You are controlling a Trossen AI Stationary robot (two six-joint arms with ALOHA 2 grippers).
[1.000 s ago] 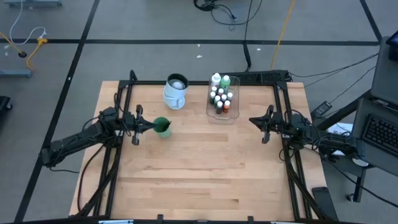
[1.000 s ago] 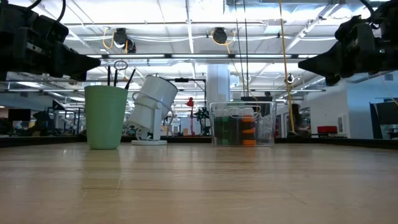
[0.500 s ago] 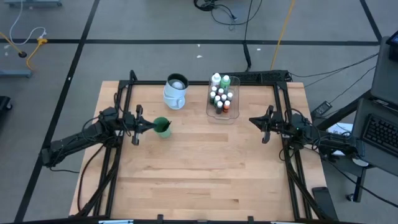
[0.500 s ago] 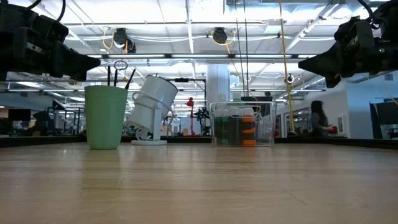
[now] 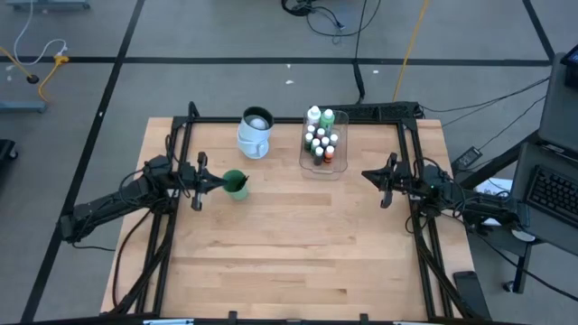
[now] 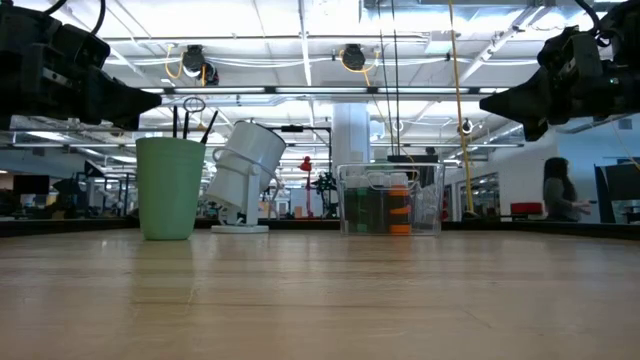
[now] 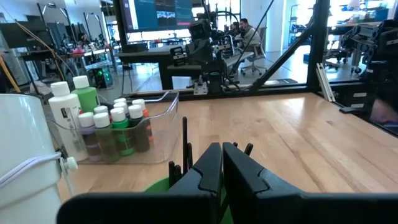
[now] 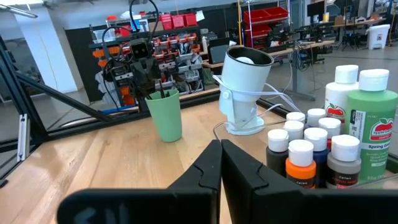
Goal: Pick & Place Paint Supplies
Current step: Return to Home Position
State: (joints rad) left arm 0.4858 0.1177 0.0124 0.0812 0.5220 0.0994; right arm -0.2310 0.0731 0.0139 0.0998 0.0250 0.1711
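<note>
The small white-capped paint bottles [image 5: 320, 143] stand packed inside the clear rectangular plastic tray [image 5: 325, 170] on the far half of the wooden table [image 5: 298, 244]. 2 taller ones, the tall white bottle [image 5: 313, 116] and the tall green bottle [image 5: 328, 116], are at its far end. Thin dark brushes [image 6: 177, 122] stand in a pale green plastic cup [image 6: 170, 187] (just beside the left gripper [image 5: 219, 183]). The right gripper [image 5: 366, 175] hovers near the tray. Both grippers have their fingers pressed together, holding nothing.
</note>
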